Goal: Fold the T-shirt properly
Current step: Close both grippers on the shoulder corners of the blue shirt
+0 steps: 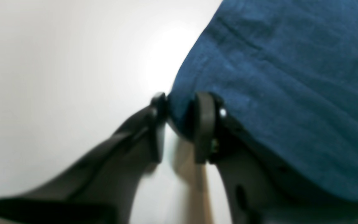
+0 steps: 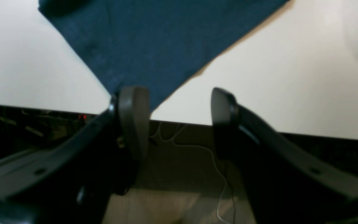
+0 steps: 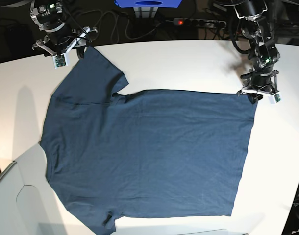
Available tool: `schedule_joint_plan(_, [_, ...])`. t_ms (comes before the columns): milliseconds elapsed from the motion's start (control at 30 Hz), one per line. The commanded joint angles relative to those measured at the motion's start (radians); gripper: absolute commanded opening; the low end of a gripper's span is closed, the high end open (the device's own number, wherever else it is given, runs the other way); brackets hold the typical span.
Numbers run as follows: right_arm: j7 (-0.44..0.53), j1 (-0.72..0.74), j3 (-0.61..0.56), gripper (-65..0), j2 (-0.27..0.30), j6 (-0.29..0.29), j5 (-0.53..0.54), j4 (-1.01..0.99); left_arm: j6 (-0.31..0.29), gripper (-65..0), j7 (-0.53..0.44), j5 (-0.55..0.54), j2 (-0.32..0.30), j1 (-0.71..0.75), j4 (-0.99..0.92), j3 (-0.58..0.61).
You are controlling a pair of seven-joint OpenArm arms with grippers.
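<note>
Your left gripper (image 1: 180,113) pinches the T-shirt (image 3: 149,156) corner near the bench's far edge, while your right gripper (image 2: 179,109) hangs partly open at the sleeve.

You have a white table (image 3: 188,58) with a straight far edge, glossy enough to throw glare. Lying directly on it, spread flat, is the dark navy T-shirt (image 3: 149,156): one sleeve reaches the table's far-left part, and the hem runs along its right side.
</note>
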Motion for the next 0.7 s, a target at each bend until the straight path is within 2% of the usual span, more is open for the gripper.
schedule_joint_plan(0, [0.021,-0.005,0.004,-34.5,0.007,0.006,-0.003,0.015,-0.001,-56.7,0.018,-0.006,-0.009,-0.003,0.008,-0.001])
schedule_joint_plan(67, [0.024,-0.005,0.004,-34.5,0.007,0.006,-0.003,0.015,-0.001,-65.0,0.018,-0.006,-0.009,-0.001,0.008,-0.001])
schedule_joint_plan(267, [0.026,0.03,0.001,-34.5,0.003,0.006,-0.003,0.016,-0.001,-65.0,0.018,-0.006,-0.009,0.006,0.008,-0.001])
schedule_joint_plan(567, [0.015,0.138,-0.062,-34.3,0.0,0.006,-0.003,-0.033,-0.001,-65.0,0.018,-0.006,-0.009,0.036,0.017,-0.005])
schedule_joint_plan(667, [0.015,0.165,-0.062,-30.9,0.0,0.004,-0.003,-0.086,-0.001,-65.0,0.018,-0.006,-0.009,0.039,0.017,-0.007])
